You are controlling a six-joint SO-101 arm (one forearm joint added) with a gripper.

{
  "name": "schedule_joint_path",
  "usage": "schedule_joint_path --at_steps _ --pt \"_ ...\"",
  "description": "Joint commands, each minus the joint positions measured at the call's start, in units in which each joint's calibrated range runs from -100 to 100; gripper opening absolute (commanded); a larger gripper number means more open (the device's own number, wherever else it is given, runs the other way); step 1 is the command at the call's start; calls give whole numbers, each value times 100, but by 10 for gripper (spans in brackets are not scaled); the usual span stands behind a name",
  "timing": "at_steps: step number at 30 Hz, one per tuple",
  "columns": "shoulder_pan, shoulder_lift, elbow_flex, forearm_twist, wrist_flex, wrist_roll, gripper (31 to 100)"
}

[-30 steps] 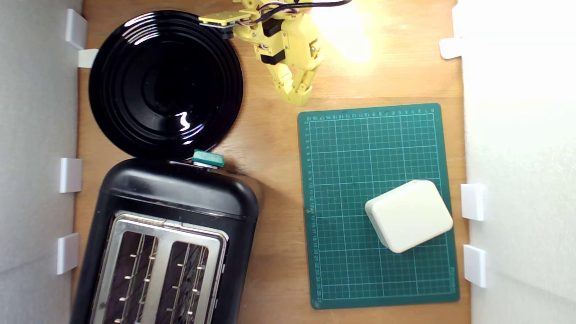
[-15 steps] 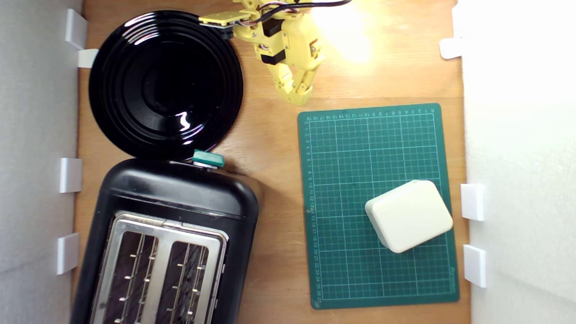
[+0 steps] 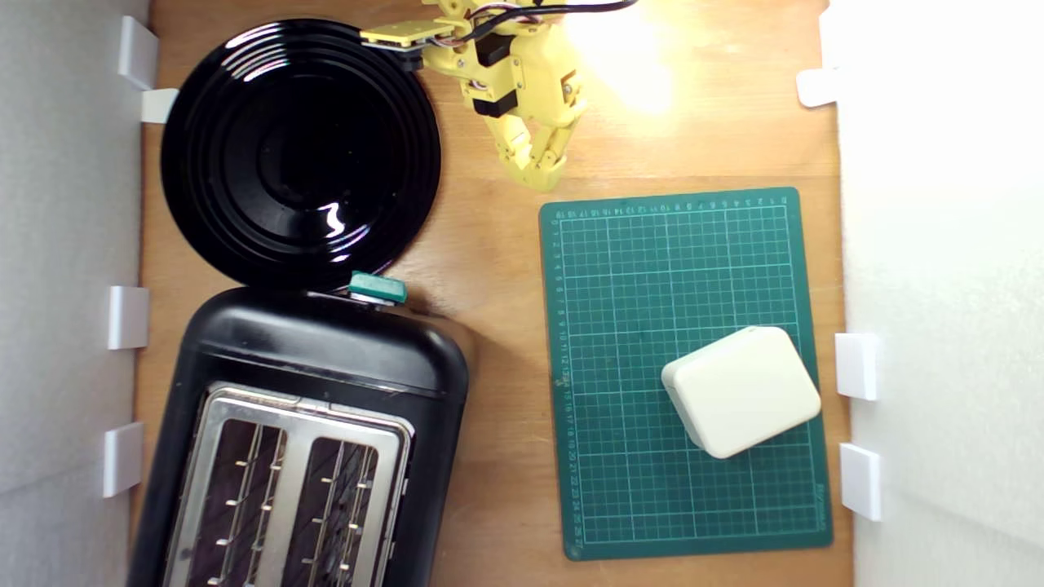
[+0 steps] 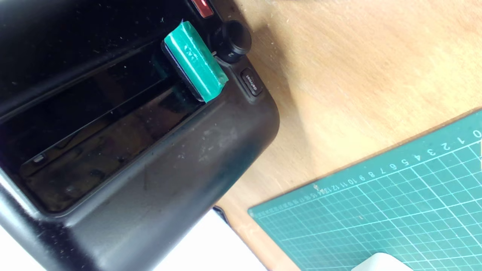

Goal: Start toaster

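The toaster [image 3: 322, 359] is a glossy black two-slot body with a silver top frame, at the lower part of the exterior view's left. Its teal lever [image 3: 378, 287] sticks out of the end that faces the black plate. In the wrist view the toaster [image 4: 177, 177] fills one side, and the teal lever [image 4: 196, 62] sits beside a round knob [image 4: 233, 37] and a small button [image 4: 251, 81]. My yellow gripper [image 3: 538, 175] hangs near the top centre of the exterior view, well away from the lever, with its fingers together and nothing held. The wrist view does not show the gripper.
A round black ribbed plate [image 3: 300, 155] lies between the arm and the toaster. A green cutting mat [image 3: 644, 269] lies on the exterior view's right with a cream rounded box [image 3: 740, 390] on it. White walls and brackets [image 3: 856, 365] border the wooden table.
My gripper's tip has stayed where it was in the exterior view. The toaster, lever, plate and box have not moved.
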Motion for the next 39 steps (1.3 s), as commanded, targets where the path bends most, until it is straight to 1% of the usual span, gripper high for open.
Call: schedule_joint_path --at_steps 1,4,10,15,39 --pt "-46 -75 20 64 -47 -19 315" --pt "-54 -75 20 36 -56 -19 314" --pt "-252 -75 20 17 -47 -19 315" --pt "-244 -75 20 64 -47 -19 321" --pt "-197 -67 11 64 -39 -13 316"
